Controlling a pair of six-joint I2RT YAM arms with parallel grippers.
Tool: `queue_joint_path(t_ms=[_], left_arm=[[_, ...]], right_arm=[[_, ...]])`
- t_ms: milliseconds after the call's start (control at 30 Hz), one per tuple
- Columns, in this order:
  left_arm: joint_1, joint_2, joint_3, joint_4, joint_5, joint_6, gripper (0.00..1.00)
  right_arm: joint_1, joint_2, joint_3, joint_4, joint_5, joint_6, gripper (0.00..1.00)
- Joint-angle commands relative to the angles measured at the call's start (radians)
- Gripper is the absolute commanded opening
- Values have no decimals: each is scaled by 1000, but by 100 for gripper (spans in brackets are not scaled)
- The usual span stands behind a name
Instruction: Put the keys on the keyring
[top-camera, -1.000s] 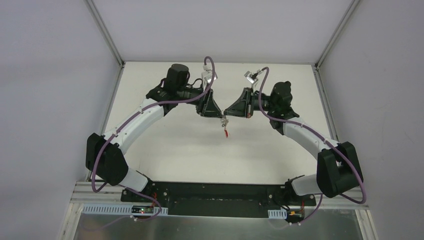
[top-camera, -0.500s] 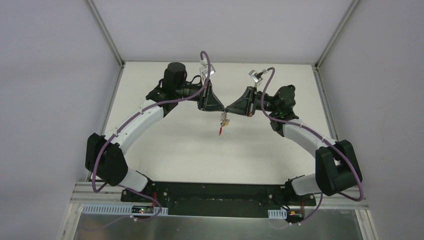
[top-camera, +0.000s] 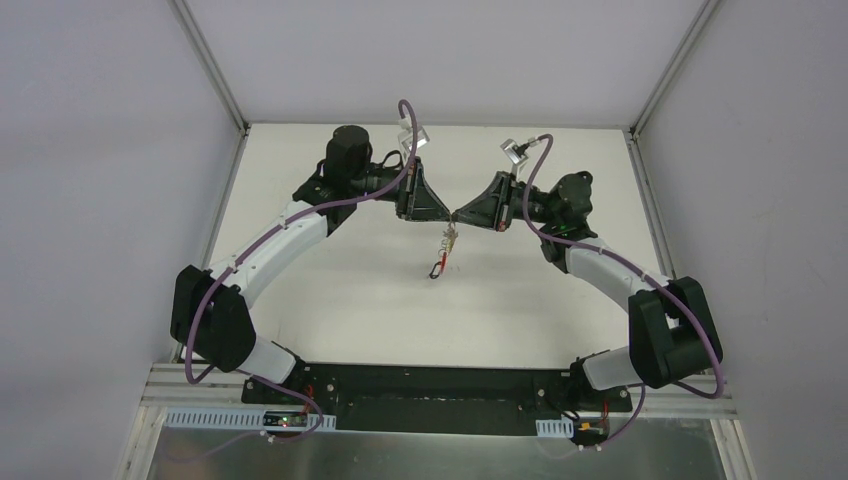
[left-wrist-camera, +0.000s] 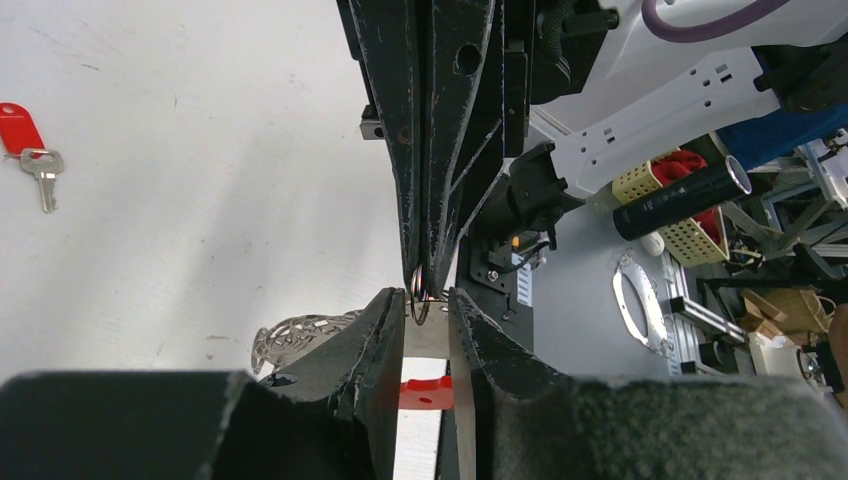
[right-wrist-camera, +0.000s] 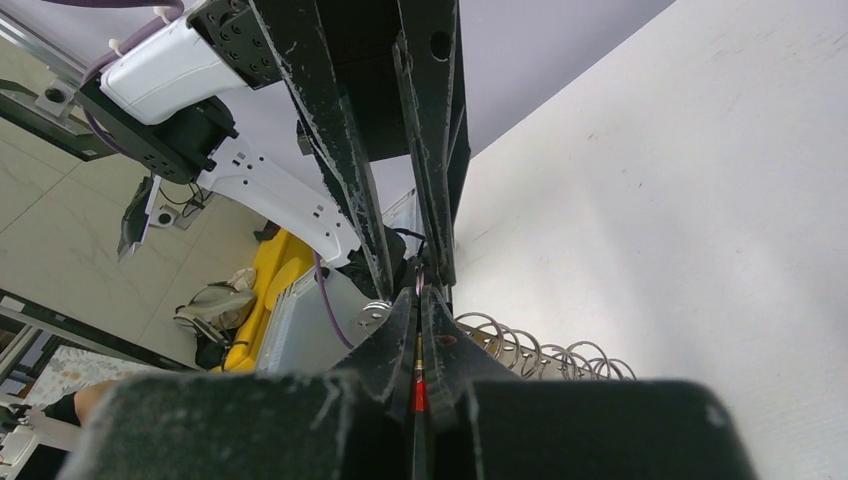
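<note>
Above the middle of the table, my left gripper (top-camera: 446, 217) and right gripper (top-camera: 459, 217) meet tip to tip. The keyring (top-camera: 438, 268), a loop with a red side, dangles below them on a short metal link. My right gripper (right-wrist-camera: 419, 292) is shut on thin metal at the top of that bunch. My left gripper (left-wrist-camera: 432, 297) has its jaws slightly apart, with a thin ring (left-wrist-camera: 420, 306) between the tips. Deeper in the gap is a red piece (left-wrist-camera: 425, 393); I cannot tell if the jaws press on it. One red-headed key (left-wrist-camera: 22, 128) lies alone on the table.
A silver filigree charm (left-wrist-camera: 300, 335) shows beside my left fingers. A row of silver wire loops (right-wrist-camera: 530, 350) lies by my right fingers. The white table (top-camera: 330, 290) has walls on three sides, and the arm bases stand along the black near edge (top-camera: 430, 395).
My left gripper moved up and right until its tips met the right gripper's, and its jaws narrowed. The dangling keyring swung slightly left and turned.
</note>
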Motion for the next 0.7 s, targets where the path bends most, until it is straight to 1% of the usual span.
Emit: queue_joint_path(t_ms=[0,133,233,433,500,567,667], left_arm=[[9,-16,-11,86,44,-54,21],[9,-7,-13,93,51,-68,16],[9,-5,-18,102,51,-76,15],[8,0,-23,128,49,-103,11],[6,2,-23,138,50,-113,7],[7,7,-16,137,49,-127,0],[8,7,-3,129,46,-135,0]], right_arm=[[-10,-8,-1,84,13,13,0],[-14,-9,-3,86,16,13,0],[-16,-7,-3,86,18,15,0],[-22,-2,-2,85,25,13,0],[-24,-2,5,75,29,5,0],[-24,0,17,51,27,-12,0],[-24,-12,21,10,26,-51,0]])
